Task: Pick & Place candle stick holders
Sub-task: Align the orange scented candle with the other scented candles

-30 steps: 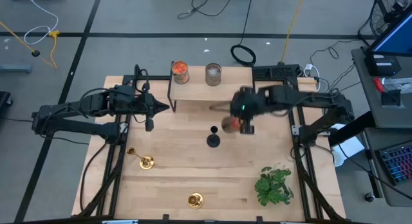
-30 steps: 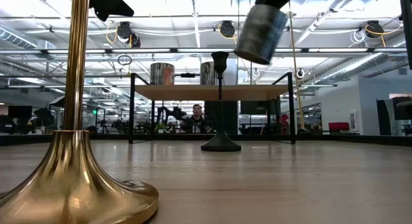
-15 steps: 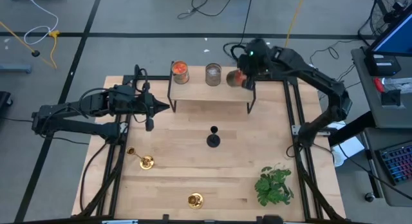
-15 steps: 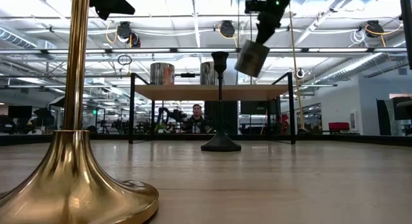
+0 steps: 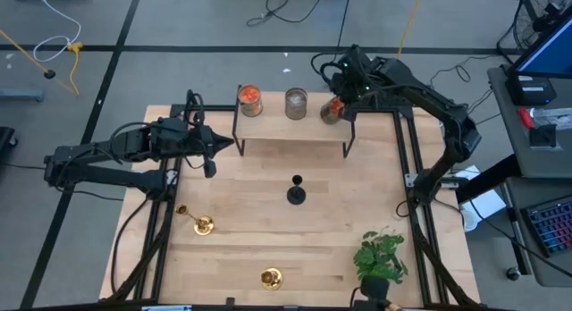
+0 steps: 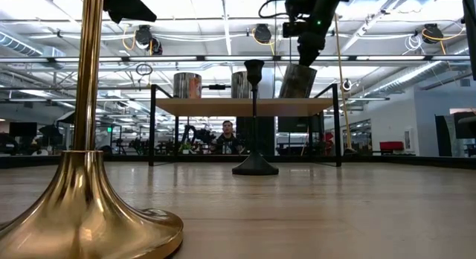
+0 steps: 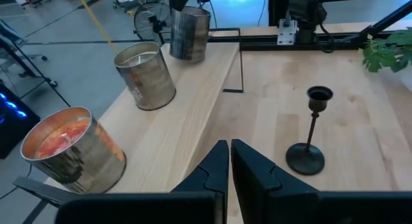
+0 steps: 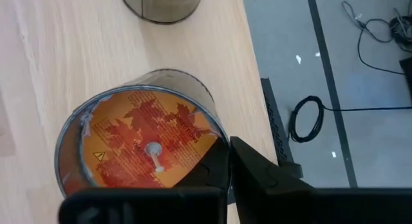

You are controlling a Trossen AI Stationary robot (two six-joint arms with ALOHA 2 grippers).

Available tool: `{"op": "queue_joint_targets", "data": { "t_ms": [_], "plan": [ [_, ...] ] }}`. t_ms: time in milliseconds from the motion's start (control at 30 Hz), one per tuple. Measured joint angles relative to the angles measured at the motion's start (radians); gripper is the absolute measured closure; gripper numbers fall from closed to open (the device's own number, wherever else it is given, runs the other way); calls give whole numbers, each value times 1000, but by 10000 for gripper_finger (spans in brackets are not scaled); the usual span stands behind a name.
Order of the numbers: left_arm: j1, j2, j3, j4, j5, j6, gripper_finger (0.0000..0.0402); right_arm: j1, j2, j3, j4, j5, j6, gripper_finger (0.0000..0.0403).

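- Gold candle stick holder [image 6: 88, 177], low view: stem cut off by the top edge, flared base cut off at the left and bottom edges; cup not shown.
- Orange-filled jar [image 8: 138, 150], right wrist view: near wall hidden behind the right gripper [image 8: 230, 163]; whether it rests on the shelf [image 8: 38, 63] or tilts cannot be told there.
- Greyish jar [image 8: 161, 4], right wrist view: cut off by the top edge.
- Orange jar [image 7: 72, 150], left wrist view: base partly hidden by the left gripper [image 7: 230, 161] body.
- Leafy plant [image 7: 388, 51], left wrist view: cut off at the right edge.
- Person [image 6: 226, 136], low view: far behind the table, too small to tell detail.
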Motion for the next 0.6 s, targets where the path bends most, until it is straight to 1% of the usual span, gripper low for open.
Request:
{"op": "queue_joint_targets", "data": {
  "t_ms": [233, 333, 533, 600],
  "plan": [
    [0, 0, 0, 0, -1, -2, 376, -6, 3, -1, 8, 7, -1, 380],
    [0, 0, 0, 0, 0, -2, 376, -13, 5, -1, 9, 8, 0, 376],
    [0, 0, 0, 0, 0, -2, 376, -14, 10, -2, 67, 11, 1, 373],
    [0, 0, 0, 0, 0, -2, 376, -13, 10, -2, 102, 30, 2, 368]
  ]
}}
